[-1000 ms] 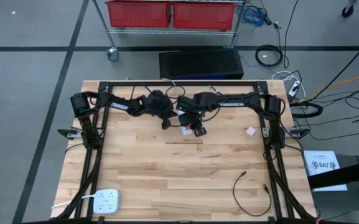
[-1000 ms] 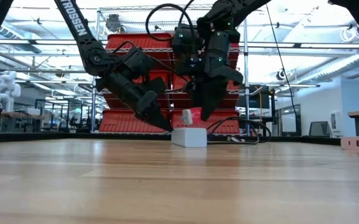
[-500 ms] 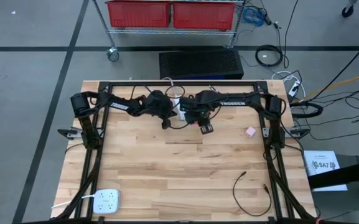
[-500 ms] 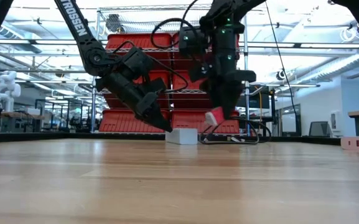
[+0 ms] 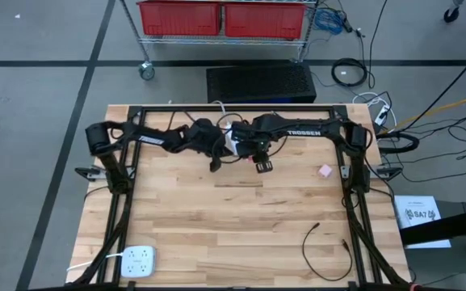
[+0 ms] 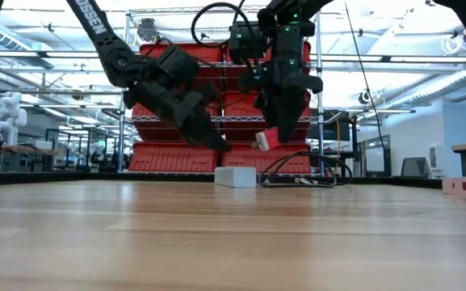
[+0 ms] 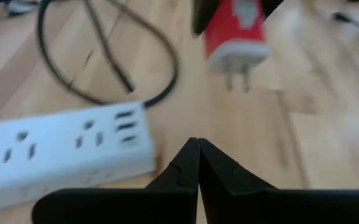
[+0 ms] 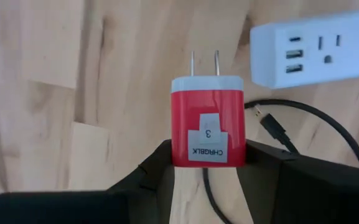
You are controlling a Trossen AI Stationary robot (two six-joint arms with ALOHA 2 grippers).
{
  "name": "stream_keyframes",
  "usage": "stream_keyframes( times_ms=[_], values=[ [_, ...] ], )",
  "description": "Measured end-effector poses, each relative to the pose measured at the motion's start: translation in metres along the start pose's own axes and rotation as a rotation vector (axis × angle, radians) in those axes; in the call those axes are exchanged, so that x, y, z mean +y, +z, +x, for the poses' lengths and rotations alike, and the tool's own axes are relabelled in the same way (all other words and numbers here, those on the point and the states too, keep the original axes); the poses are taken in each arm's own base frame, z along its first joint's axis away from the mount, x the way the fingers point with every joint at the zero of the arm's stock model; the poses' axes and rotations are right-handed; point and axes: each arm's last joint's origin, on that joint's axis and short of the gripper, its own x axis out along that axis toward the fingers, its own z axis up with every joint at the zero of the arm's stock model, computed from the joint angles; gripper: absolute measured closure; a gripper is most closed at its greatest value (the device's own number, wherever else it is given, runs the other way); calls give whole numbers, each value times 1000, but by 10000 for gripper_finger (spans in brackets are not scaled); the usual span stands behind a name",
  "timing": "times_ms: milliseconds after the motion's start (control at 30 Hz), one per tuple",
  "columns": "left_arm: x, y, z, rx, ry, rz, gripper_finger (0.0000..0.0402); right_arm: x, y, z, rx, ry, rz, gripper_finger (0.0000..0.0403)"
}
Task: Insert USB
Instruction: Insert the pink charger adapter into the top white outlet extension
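Note:
My right gripper (image 6: pixel 274 136) hangs near the table's far edge, shut on a red wall charger (image 8: pixel 208 121) with a white face and two prongs (image 8: pixel 204 64). A white power strip (image 6: pixel 235 176) lies flat on the wood just below and beside it, also seen in the right wrist view (image 8: pixel 316 53) and the left wrist view (image 7: pixel 61 149). A black USB cable (image 8: pixel 303 124) loops by the strip, its plug (image 8: pixel 269 122) free. My left gripper (image 6: pixel 220 145) is shut and hovers above the strip, touching nothing; its tips (image 7: pixel 198 155) point at the strip's end. My right gripper pinches the red charger by its back half (image 8: pixel 208 158), one finger (image 8: pixel 157 168) on each side face. The fingers come from above, pointing almost straight down. The charger is lifted clear of the table and tilted, its prongs pointing away from the gripper, down toward the strip.
A small pink block (image 5: pixel 325 170) sits toward the table's right side. A white multi-socket block (image 5: pixel 138 260) lies at the near left corner and a loose black cable (image 5: pixel 325 246) at the near right. Bare wood fills the middle. Red bins stand behind the far edge.
My right gripper has carried the charger first toward the table's right and then up, tilting it, so that it now hangs higher above the strip. My left gripper has lifted off the strip's end. The strip has slid a little along the table.

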Motion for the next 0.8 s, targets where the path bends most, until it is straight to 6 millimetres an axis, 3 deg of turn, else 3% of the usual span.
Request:
stream_keyframes(
  times_ms=[167, 600, 733, 800],
  values=[
    [-8, 7, -10, 14, -18, 12, 394, 6, 1, 8, -50, 85, 32, 284],
    [-20, -4, -8, 153, 24, 33, 394, 41, -4, 78, -200, 154, 124, 284],
    [-22, -3, -7, 153, 51, 44, 394, 43, -4, 82, -206, 104, 176, 283],
    [-22, -3, -7, 153, 58, 45, 394, 43, -4, 82, -197, 77, 197, 254]
  ],
)
